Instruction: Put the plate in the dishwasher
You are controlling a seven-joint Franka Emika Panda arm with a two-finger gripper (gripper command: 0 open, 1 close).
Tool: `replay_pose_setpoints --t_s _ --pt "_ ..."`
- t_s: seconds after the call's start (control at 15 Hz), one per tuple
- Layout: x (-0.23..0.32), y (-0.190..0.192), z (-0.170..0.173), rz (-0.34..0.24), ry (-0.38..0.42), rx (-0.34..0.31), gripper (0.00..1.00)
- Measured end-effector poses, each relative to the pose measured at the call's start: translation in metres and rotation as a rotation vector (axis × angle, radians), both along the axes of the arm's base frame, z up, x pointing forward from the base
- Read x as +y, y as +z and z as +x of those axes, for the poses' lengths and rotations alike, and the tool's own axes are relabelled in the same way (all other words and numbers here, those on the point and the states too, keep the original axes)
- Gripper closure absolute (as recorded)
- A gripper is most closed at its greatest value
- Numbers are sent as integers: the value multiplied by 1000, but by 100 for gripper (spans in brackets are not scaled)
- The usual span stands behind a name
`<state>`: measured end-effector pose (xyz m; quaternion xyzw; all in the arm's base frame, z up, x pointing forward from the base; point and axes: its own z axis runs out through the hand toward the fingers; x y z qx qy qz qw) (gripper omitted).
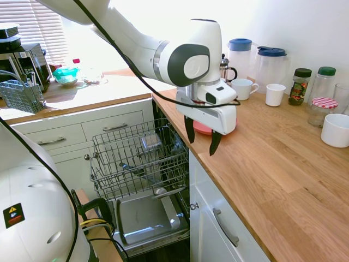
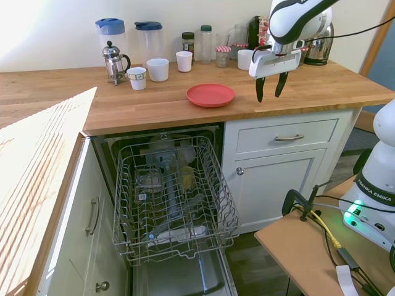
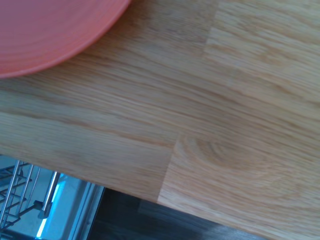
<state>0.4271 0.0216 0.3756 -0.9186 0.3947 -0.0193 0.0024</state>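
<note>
The coral-red plate (image 2: pixel 210 95) lies flat on the wooden counter (image 2: pixel 321 92), close to its front edge; in the first exterior view only a sliver of the plate (image 1: pixel 201 129) shows behind the gripper, and its rim fills a corner of the wrist view (image 3: pixel 45 35). My gripper (image 2: pixel 271 89) hangs open well above the counter, a short way to the side of the plate, holding nothing. The dishwasher (image 2: pixel 173 197) stands open below the counter, its grey wire rack (image 1: pixel 139 161) pulled out over the lowered steel door (image 1: pixel 144 218).
At the back of the counter stand two jugs (image 2: pixel 111 34), a French press (image 2: pixel 112 61), white cups (image 2: pixel 158 69) and jars (image 2: pixel 188 42). A teal bowl (image 1: pixel 66 75) and a cutlery basket (image 1: pixel 23 95) sit on the far counter. White drawers (image 2: pixel 287 137) flank the dishwasher.
</note>
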Motion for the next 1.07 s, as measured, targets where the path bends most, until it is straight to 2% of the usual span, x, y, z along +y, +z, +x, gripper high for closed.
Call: replay_pose_setpoints --t_s 0.27,0.4,0.6,0.8,1.07 --pt "1 8 7 4 -17 -30 0" --pt "4 20 24 26 -26 -55 0" --pt "19 22 67 93 -42 -59 0" --pt "26 -1 105 159 -68 -29 0" --pt "22 -27 132 235 -126 -31 0"
